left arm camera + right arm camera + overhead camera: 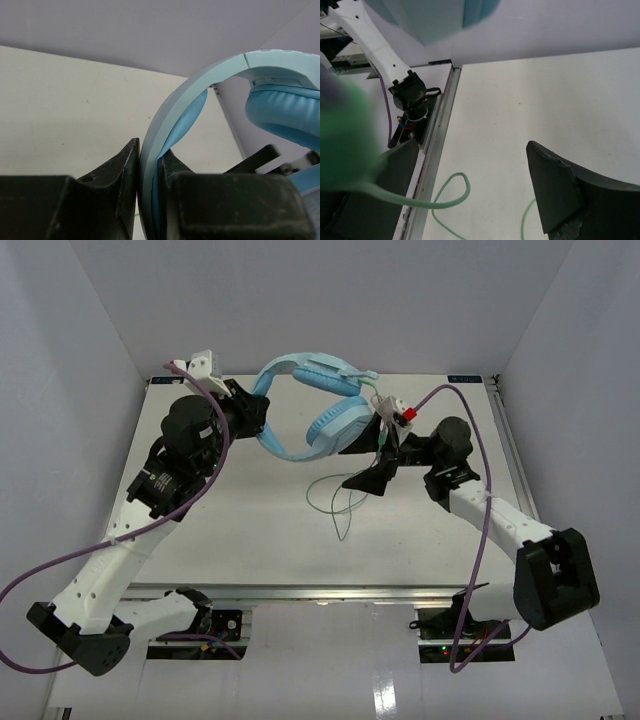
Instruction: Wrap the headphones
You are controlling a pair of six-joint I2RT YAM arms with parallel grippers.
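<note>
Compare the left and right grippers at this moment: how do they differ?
The left gripper is shut on the headband of the headphones; the right gripper is open, fingers spread, holding nothing. The left gripper grips the headband's curve; the right gripper hovers by the lower ear cup, above the green cable. Both have black fingers.

The headphones [335, 425] hang up in the air at the back middle and block the way there. Their thin green cable [469, 187] loops down onto the surface [250, 530] (right beside the spread right claw [352, 466]). The near middle strip and the far right corner are bare.
</note>
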